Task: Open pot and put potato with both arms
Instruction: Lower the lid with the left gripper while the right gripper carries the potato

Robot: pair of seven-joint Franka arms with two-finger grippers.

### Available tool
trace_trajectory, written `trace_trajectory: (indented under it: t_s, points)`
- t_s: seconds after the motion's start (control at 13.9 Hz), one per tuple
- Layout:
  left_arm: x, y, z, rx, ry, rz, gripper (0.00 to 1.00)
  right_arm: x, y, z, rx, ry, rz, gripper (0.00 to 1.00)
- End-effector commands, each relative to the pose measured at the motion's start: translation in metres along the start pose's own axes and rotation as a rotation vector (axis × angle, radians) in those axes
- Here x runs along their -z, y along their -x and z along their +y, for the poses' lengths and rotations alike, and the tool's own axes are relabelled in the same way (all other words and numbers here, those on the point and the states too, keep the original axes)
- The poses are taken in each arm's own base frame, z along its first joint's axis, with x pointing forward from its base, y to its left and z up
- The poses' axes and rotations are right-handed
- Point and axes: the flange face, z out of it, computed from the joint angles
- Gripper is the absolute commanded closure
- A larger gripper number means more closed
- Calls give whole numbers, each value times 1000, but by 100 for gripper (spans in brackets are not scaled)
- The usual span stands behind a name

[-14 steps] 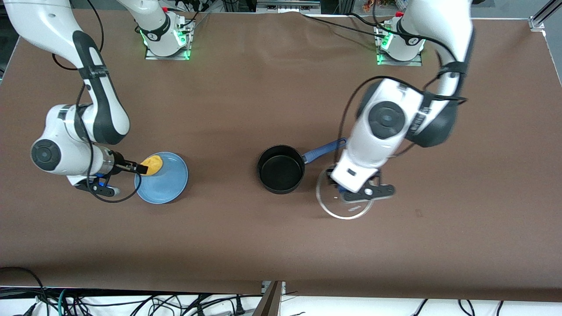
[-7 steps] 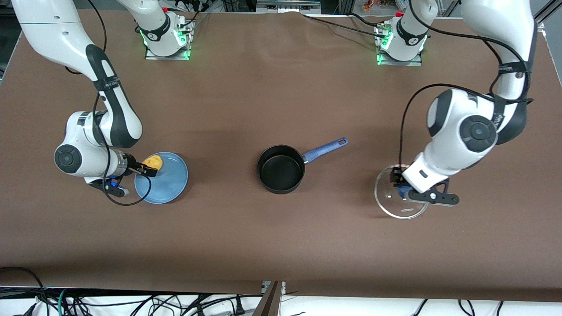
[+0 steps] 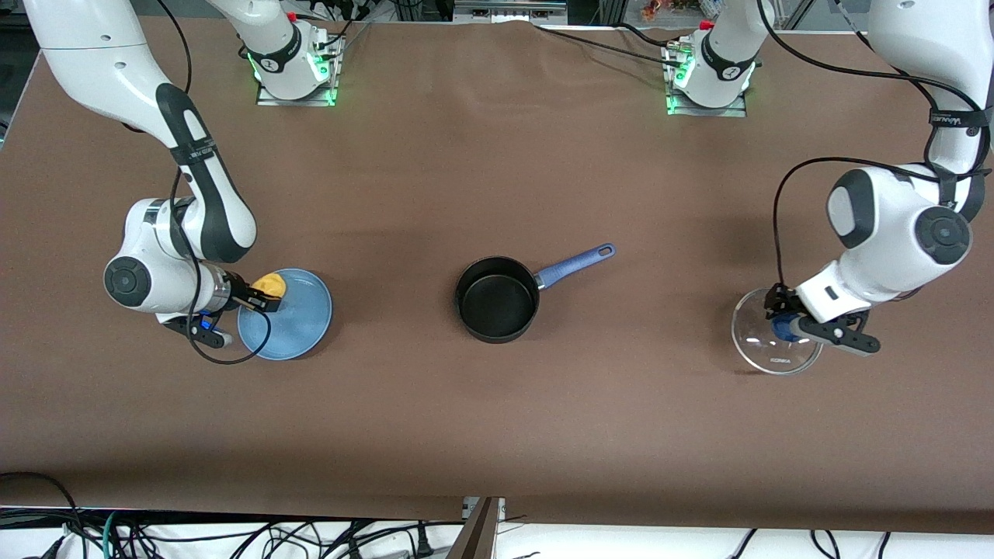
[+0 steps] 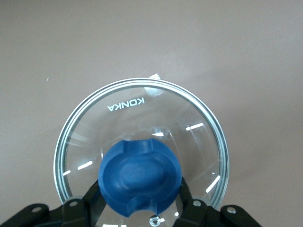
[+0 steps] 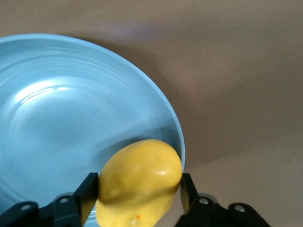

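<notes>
The black pot (image 3: 497, 300) stands open mid-table, its blue handle (image 3: 575, 264) pointing toward the left arm's end. My left gripper (image 3: 781, 323) is shut on the blue knob (image 3: 786, 329) of the glass lid (image 3: 776, 355), low at the left arm's end of the table. The left wrist view shows the knob (image 4: 139, 176) between my fingers (image 4: 93, 204), with the lid (image 4: 142, 111) spread below it. My right gripper (image 3: 264, 298) is closing on the yellow potato (image 3: 272, 282) over the plate's rim. The right wrist view shows the potato (image 5: 139, 182) between both fingers (image 5: 88, 193), not yet clamped.
A flat light-blue plate (image 3: 291, 322) lies at the right arm's end of the table and also shows in the right wrist view (image 5: 61, 118). Both arm bases (image 3: 295, 58) stand along the table edge farthest from the front camera. Brown cloth covers the table.
My left arm has carried the lid from beside the pot out to the left arm's end of the table. My right gripper has come down around the potato, which has stayed in place at the plate's rim.
</notes>
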Motion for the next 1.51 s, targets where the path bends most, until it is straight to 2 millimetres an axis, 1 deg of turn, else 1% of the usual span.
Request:
trace_trajectory:
  t_s: [0.0,0.07,0.14,0.22,0.29,0.36,0.43,0.5,0.58,0.65,0.72,0.79,0.86,0.93,1.01,1.08,1.15,1.22,1.37,1.44]
  points:
    - [-13,33,-39,-72,32,30,44,10,5,-11,4,-17,-4,58]
    - [-25,42,-53,-75,41,33,44,24,7,-23,12,-26,-2,59]
    - [-38,50,-63,-73,64,39,44,41,6,-35,3,-37,3,59]
    - [-50,57,-70,-86,80,34,43,59,11,-57,9,-46,3,59]
    - [-64,64,-75,-94,92,22,42,77,15,-75,13,-51,3,59]
    - [-72,67,-78,-92,96,24,40,93,23,-97,14,-51,6,59]
    - [-78,69,-79,-100,92,20,38,106,32,-119,12,-51,13,58]
    - [-85,70,-80,-98,92,12,33,113,43,-141,23,-49,17,58]
    - [-91,70,-79,-98,95,4,23,112,55,-161,32,-43,15,57]
    - [-92,70,-79,-93,95,2,2,112,71,-186,36,-43,20,55]
    - [-82,63,-80,-87,95,14,0,114,88,-211,22,-47,34,54]
    - [-67,53,-76,-83,107,20,0,118,110,-242,9,-57,51,53]
    - [-53,44,-71,-49,144,2,0,110,138,-278,15,-59,53,54]
    - [-38,34,-69,-7,178,-31,0,106,162,-318,5,-89,67,54]
    - [-20,23,-68,16,184,-66,0,105,175,-348,-43,-133,86,54]
    - [5,12,-68,39,164,-99,0,104,194,-378,-68,-183,94,54]
    - [26,2,-65,68,141,-128,0,101,202,-395,-69,-218,108,54]
    - [46,-7,-55,89,131,-150,0,99,203,-403,-66,-248,120,53]
    - [89,-21,-40,127,123,-173,0,90,224,-424,-31,-297,151,48]
    - [109,-27,-31,155,109,-188,0,85,224,-426,-26,-297,155,31]
